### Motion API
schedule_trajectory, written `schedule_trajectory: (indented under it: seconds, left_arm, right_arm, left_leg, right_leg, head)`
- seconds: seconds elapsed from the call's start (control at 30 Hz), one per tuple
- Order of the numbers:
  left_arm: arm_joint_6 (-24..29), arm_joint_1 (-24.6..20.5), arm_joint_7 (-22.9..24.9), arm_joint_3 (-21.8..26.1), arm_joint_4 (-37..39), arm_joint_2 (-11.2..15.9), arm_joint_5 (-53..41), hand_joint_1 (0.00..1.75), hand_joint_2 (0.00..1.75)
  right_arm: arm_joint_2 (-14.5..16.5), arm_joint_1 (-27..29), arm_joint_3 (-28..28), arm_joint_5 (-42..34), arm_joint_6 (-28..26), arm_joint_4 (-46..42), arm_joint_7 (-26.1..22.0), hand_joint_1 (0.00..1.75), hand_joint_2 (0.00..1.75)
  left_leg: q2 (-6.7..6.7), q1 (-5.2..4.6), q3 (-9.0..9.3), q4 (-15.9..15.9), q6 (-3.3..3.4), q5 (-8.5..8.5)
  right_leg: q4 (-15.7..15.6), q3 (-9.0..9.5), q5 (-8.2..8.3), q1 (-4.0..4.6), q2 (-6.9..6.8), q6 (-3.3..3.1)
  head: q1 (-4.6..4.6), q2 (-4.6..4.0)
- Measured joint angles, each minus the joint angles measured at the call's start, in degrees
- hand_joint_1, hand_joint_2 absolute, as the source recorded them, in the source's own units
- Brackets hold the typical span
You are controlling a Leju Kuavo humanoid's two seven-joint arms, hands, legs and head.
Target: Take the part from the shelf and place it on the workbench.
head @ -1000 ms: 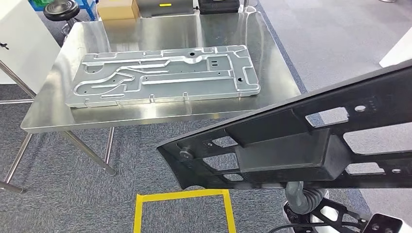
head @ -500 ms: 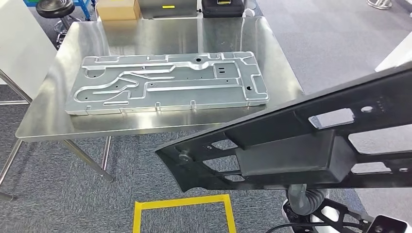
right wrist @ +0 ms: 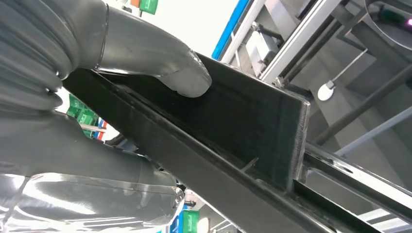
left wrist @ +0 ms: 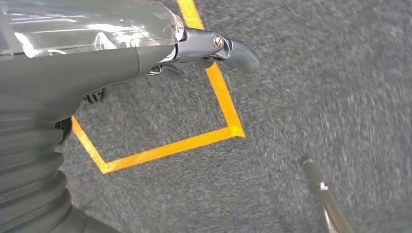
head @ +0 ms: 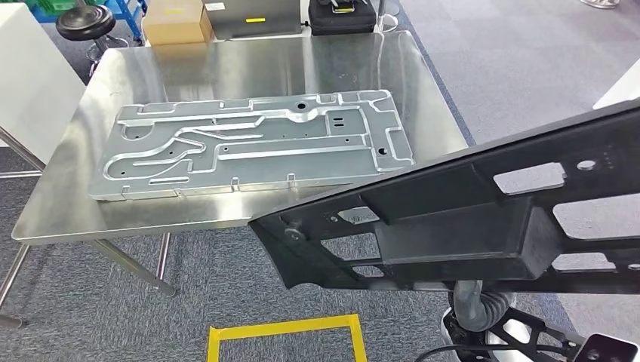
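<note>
Right hand (right wrist: 121, 73) first: we have it wrapped on the long black moulded plastic frame part (head: 468, 226), grey thumb pressed flat on its inner wall in the right wrist view, so that hand is grasping the part. Our left hand (left wrist: 204, 48) hangs low over grey carpet beside the yellow taped floor square (left wrist: 160, 150); its fingers look curled in with nothing between them, so we read it as clenched on nothing.

From the head view we see the black part carried at a slant across the lower right of the scene, its near end hanging over the carpet just short of the shiny stainless-steel workbench (head: 423, 90). On that bench lies a big flat silver stamped metal panel (head: 249, 147), taking up most of the middle. Behind it sit a brown cardboard box (head: 172, 21) and a black case (head: 340, 13); a black round stool (head: 79, 21) stands off the far left corner.

We judge we're in the carry step: part off the shelf, not yet set down. Next we need to close on the bench, lift the part above its edge, and find bare steel, or accept resting it across the panel, before letting go. The part is long, so one-handed it may tip.
</note>
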Motion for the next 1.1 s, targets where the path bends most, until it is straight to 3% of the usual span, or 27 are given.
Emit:
schedule_trajectory:
  seconds: [0.07,0.1,0.13,0.2,0.23,0.3,0.4,0.47,0.53,0.57,0.6,0.63,0.7,0.77,0.83,0.9,0.97,1.07,1.1]
  left_arm:
    - [0.2,0.25,0.2,0.05,0.0,0.15,0.0,0.0,1.75]
    - [0.32,0.41,0.35,0.08,0.0,0.19,0.01,0.0,1.75]
    - [0.42,0.54,0.52,0.14,0.0,0.26,0.03,0.0,1.75]
    - [0.49,0.7,0.75,0.32,0.0,0.47,0.06,0.0,1.75]
    - [0.51,0.71,0.81,0.45,0.0,0.59,0.05,0.0,1.75]
    - [0.55,0.66,0.88,0.67,0.0,0.74,0.02,0.0,1.75]
    - [0.54,0.65,0.93,0.84,0.0,0.85,0.08,0.0,1.75]
    - [0.51,0.64,0.93,0.87,0.0,0.96,0.09,0.0,1.75]
    - [0.5,0.6,0.96,0.88,0.0,1.05,0.03,0.0,1.75]
    - [0.5,0.63,0.97,0.89,0.0,1.05,0.03,0.0,1.75]
    - [0.5,0.68,0.99,0.89,0.0,1.05,0.02,0.0,1.75]
    - [0.5,0.71,1.0,0.9,0.0,1.05,0.04,0.0,1.75]
    - [0.5,0.74,1.0,0.9,0.0,1.05,0.06,0.0,1.75]
    - [0.49,0.65,1.0,0.9,0.0,1.02,0.06,0.0,1.75]
    - [0.43,0.51,1.01,0.9,0.0,1.01,0.05,0.0,1.75]
    - [0.34,0.31,1.02,0.88,0.0,1.03,0.04,0.0,1.75]
    - [0.21,0.13,1.01,0.86,0.0,1.06,0.04,0.0,1.75]
    - [0.14,0.24,1.14,0.86,0.0,1.11,0.02,0.0,1.75]
    - [0.15,0.35,1.23,0.86,0.0,1.09,0.02,0.0,1.75]
  right_arm:
    - [0.18,0.12,-0.05,0.05,-0.01,-0.01,0.01,1.75,1.75]
    - [0.24,0.21,-0.07,0.06,-0.02,-0.01,0.01,1.75,1.75]
    - [0.27,0.27,-0.07,0.05,-0.03,-0.01,0.01,1.75,1.75]
    - [0.3,0.31,-0.08,0.01,-0.03,0.0,0.01,1.75,1.75]
    - [0.31,0.27,-0.09,-0.04,-0.02,0.01,0.01,1.75,1.75]
    - [0.32,0.18,-0.1,-0.16,0.01,0.03,0.02,1.75,1.75]
    - [0.32,0.08,-0.21,-0.45,-0.07,0.04,0.01,1.75,1.75]
    - [0.32,0.03,-0.39,-0.8,-0.02,0.05,0.01,1.75,1.75]
    - [0.32,0.11,-0.6,-1.1,0.33,0.16,0.01,1.75,1.75]
    - [0.32,0.18,-0.7,-1.18,0.51,0.27,0.01,1.75,1.75]
    - [0.32,0.23,-0.82,-1.24,0.65,0.4,0.01,1.75,1.75]
    - [0.32,0.25,-0.92,-1.27,0.7,0.5,0.01,1.75,1.75]
    - [0.32,0.22,-1.12,-1.24,0.68,0.61,0.01,1.75,1.75]
    - [0.38,0.02,-1.22,-0.61,0.35,0.73,0.01,1.75,1.75]
    - [0.7,-0.57,-1.23,0.61,-0.79,1.21,0.02,1.75,1.75]
    - [1.08,-1.35,-1.19,1.68,-2.85,1.97,0.05,1.75,1.75]
    - [1.2,-2.31,-1.15,2.23,-5.38,2.96,0.04,1.75,1.75]
    - [0.79,-4.53,-1.65,3.08,-11.28,6.56,0.09,1.75,1.75]
    - [0.45,-5.45,-2.05,3.37,-13.46,8.22,0.14,1.75,1.75]
  left_leg:
    - [-0.03,0.23,-4.74,6.71,-0.34,-1.27]
    - [-0.03,0.37,-6.1,7.67,-0.48,-0.37]
    - [-0.02,0.52,-6.32,6.29,-0.59,1.77]
    - [0.01,0.76,-4.33,-0.59,-0.66,7.2]
    - [0.02,0.73,-3.04,-4.01,-0.51,8.77]
    - [0.01,0.51,-1.77,-6.99,0.22,9.04]
    - [-0.04,0.46,-1.4,-7.55,1.44,8.24]
    - [-0.03,0.65,-0.8,-7.86,2.13,7.85]
    - [-0.02,0.55,-0.3,-7.89,2.54,7.24]
    - [-0.03,0.48,0.04,-7.89,2.6,6.9]
    - [-0.06,0.42,0.52,-7.89,2.6,6.51]
    - [-0.12,0.37,1.14,-7.89,2.58,6.08]
    - [-0.26,0.3,2.47,-7.94,2.42,5.13]
    - [-0.37,0.18,3.21,-7.97,1.95,4.36]
    - [-0.33,0.2,3.37,-8.21,1.28,4.02]
    - [-0.22,0.22,3.92,-8.66,0.64,3.74]
    - [-0.21,0.26,3.24,-6.37,0.15,2.57]
    - [-0.24,0.48,-3.31,4.48,-0.38,-0.94]
    - [-0.23,0.52,-5.46,7.24,-0.53,-1.25]
  right_leg:
    - [-0.03,0.87,-0.78,-0.01,0.04,-0.08]
    - [-0.03,1.42,-1.24,-0.05,0.13,-0.03]
    - [-0.01,2.1,-1.76,-0.11,0.22,0.08]
    - [0.05,3.61,-2.98,-0.15,0.3,0.47]
    - [0.18,4.14,-3.58,-0.08,0.36,0.79]
    - [0.26,4.47,-4.36,0.06,0.42,1.43]
    - [0.51,4.58,-5.18,-0.06,0.3,2.35]
    - [4.62,2.57,-7.06,-0.21,0.16,2.88]
    - [12.65,-2.5,-9.6,-0.33,0.08,3.18]
    - [15.97,-5.02,-10.06,-0.37,0.08,3.24]
    - [17.37,-6.64,-9.31,-0.39,0.08,3.21]
    - [16.64,-7.19,-7.41,-0.38,0.08,3.07]
    - [10.09,-5.64,-1.84,-0.2,0.08,2.42]
    - [4.15,-3.69,1.21,0.29,0.03,1.58]
    - [2.44,-3.14,1.08,0.73,0.05,1.0]
    - [1.43,-2.48,0.86,0.53,0.15,0.61]
    - [0.21,-1.08,0.75,0.11,0.04,0.14]
    - [-0.22,0.23,0.15,0.02,-0.06,-0.34]
    - [-0.19,0.5,-0.1,0.02,0.01,-0.35]
  head:
    - [0.0,0.0]
    - [0.0,0.0]
    - [0.0,0.0]
    - [0.01,0.0]
    - [0.01,0.0]
    - [0.01,0.0]
    - [0.02,0.0]
    - [0.04,0.0]
    - [0.04,0.0]
    - [0.03,0.0]
    - [0.03,0.0]
    - [0.03,0.0]
    - [0.04,0.0]
    - [0.04,0.0]
    - [0.04,0.0]
    - [0.04,0.0]
    - [0.03,0.0]
    - [0.01,0.0]
    - [0.0,0.0]
